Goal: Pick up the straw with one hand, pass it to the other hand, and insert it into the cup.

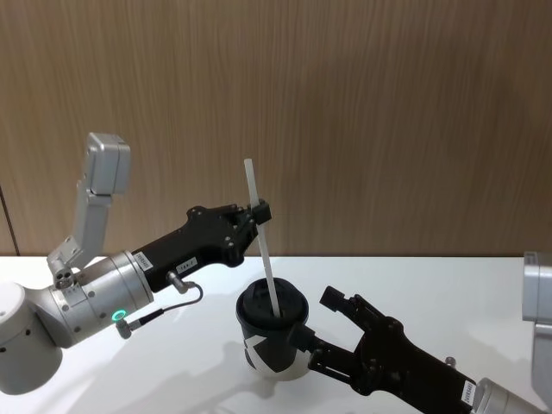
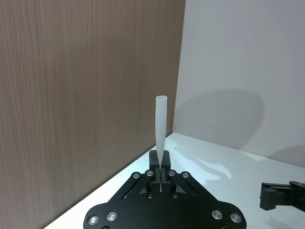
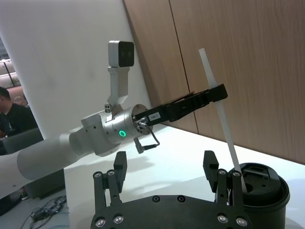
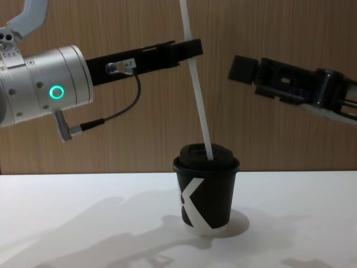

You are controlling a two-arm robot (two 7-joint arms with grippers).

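Observation:
The white straw (image 1: 263, 243) (image 4: 198, 89) leans slightly, its lower end set in the lid of the black cup (image 1: 274, 336) (image 4: 207, 192), which stands on the white table. My left gripper (image 1: 259, 211) (image 4: 192, 49), on the silver wrist with the green ring, is shut on the straw's upper part (image 2: 160, 129), well above the lid. My all-black right gripper (image 1: 323, 332) (image 3: 164, 167) is open just right of the cup (image 3: 267, 188). It holds nothing, and one finger (image 3: 209, 167) is close to the cup's side.
A wood-panelled wall (image 1: 388, 103) closes the back of the white table (image 1: 448, 285). The left arm's silver body (image 1: 52, 319) fills the near left, the right arm the near right. A person sits far off in the right wrist view.

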